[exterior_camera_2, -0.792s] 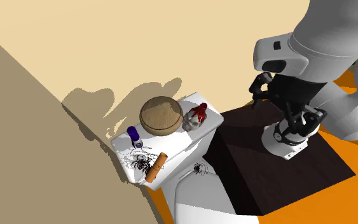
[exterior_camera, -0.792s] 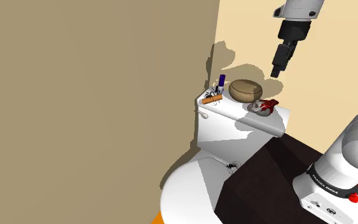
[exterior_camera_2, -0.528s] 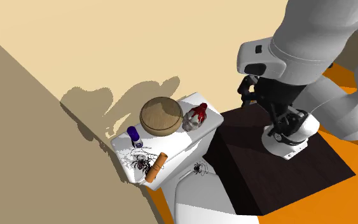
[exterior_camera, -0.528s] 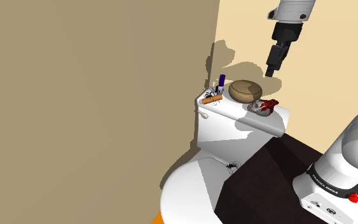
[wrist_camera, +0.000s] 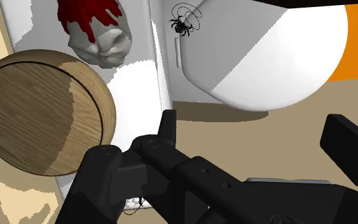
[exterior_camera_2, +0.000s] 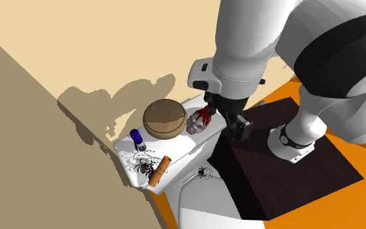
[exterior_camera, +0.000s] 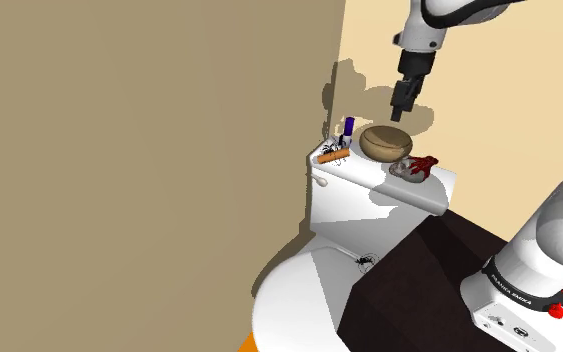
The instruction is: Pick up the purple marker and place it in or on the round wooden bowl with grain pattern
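While gripper (wrist_camera: 254,122) gapes, purple marker (exterior_camera: 349,128) upright

The white toilet tank lid (exterior_camera_2: 180,148) carries a wooden bowl (exterior_camera_2: 165,118). Just beside the bowl stands a purple marker (exterior_camera_2: 136,137); farther off, a black spider (exterior_camera_2: 143,166) and an orange cylinder (exterior_camera_2: 160,170). Opposite lies a grey-red lump (exterior_camera_2: 199,121), perhaps a skull.

The white arm (exterior_camera_2: 253,45) arches high, wrist turned downward, its black jaws standing well apart.
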Robot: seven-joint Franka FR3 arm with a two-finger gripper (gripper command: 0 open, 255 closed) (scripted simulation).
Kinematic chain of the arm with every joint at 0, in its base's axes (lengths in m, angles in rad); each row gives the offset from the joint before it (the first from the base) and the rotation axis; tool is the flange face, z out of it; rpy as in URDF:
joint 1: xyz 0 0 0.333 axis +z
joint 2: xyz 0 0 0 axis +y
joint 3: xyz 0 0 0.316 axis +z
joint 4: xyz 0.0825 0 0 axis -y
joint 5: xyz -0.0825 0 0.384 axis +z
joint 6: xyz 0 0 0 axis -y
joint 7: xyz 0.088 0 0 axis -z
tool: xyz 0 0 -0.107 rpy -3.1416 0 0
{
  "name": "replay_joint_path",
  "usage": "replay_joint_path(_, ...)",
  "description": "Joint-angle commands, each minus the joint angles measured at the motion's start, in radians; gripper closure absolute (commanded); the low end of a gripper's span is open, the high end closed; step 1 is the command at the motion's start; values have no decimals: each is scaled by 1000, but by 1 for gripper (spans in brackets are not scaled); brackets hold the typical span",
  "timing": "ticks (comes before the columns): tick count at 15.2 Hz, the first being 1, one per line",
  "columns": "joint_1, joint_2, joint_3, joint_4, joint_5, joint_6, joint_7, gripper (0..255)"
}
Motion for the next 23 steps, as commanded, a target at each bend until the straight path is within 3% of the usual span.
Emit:
replay_joint_path(1, -4, 75, -15, 40, -7, 36, -24, 0)
replay_joint_path(13, -35, 524, -79, 361, 10, 169, -154, 0)
replay_joint_path(23, -96, 932, -89, 803, 57, 140, -241, 0)
